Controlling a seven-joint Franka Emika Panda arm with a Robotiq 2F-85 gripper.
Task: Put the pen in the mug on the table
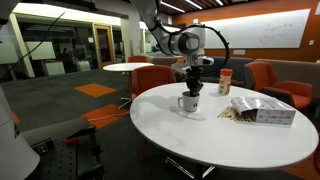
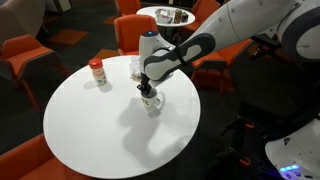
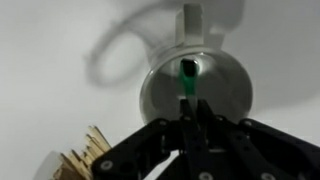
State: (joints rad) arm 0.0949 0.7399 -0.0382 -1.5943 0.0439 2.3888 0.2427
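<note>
Black hand (image 3: 188, 128), bottom centre, clamps the thin green pen (image 3: 187, 92) over the small white ceramic mug (image 3: 155, 95); released tilted, it could catch the rim and fall out

Smooth white worktop (image 2: 90, 130) with a soft sheen, lower left. Mug (image 3: 160, 90) looks like glazed ceramic to me, glossy inside. My end effector (image 3: 189, 118) reads matt black plastic; the pen (image 3: 186, 88) green, smooth.
</note>
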